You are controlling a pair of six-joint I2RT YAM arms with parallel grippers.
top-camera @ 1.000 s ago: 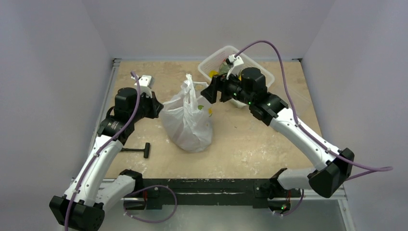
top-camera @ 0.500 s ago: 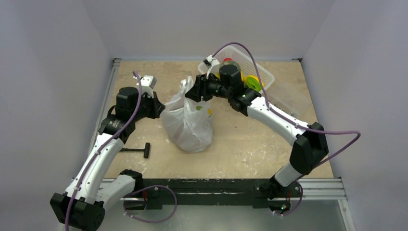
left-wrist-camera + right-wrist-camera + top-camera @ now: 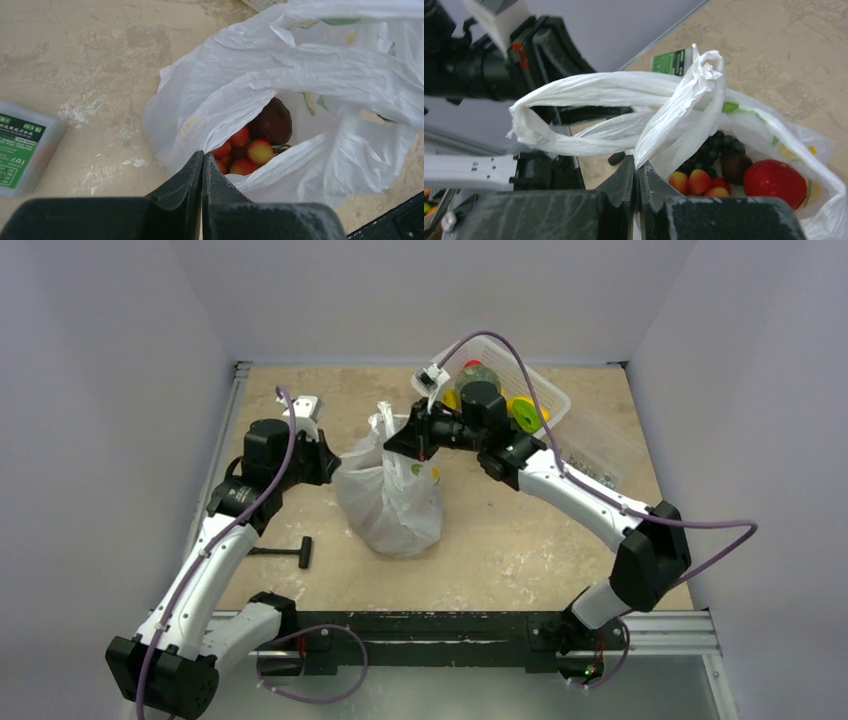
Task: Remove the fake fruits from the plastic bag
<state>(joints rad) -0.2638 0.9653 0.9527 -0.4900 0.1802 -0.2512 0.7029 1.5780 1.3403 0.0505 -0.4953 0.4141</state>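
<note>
1. The plastic bag (image 3: 392,502) stands near the middle of the desk (image 3: 500,552), between the two arms. Its base is down and its mouth opens upward. The long axis runs roughly vertical, with the loop handles (image 3: 694,85) at the top.
2. The fake fruits lie at the bottom of the bag. In the right wrist view I read a round red fruit (image 3: 774,182), a dark red fruit (image 3: 736,167), a dark grape bunch (image 3: 719,145) and a red-and-yellow berry bunch (image 3: 696,182), packed against one another.
3. Left gripper (image 3: 202,167): the jaws are pressed together on the bag's rim, on the left side of the mouth. The berry bunch and a dark red fruit show just beyond the tips.
4. Right gripper (image 3: 636,172): the jaws are closed on the film at the foot of a twisted handle, on the far right side of the mouth.
5. Other items on the desk:
   - A clear box (image 3: 558,398) stands at the far right, behind the right arm.
   - A small green-labelled box (image 3: 22,145) lies at the far left.
   - A black T-shaped tool (image 3: 295,553) lies near the left arm, well apart from the bag.
</note>
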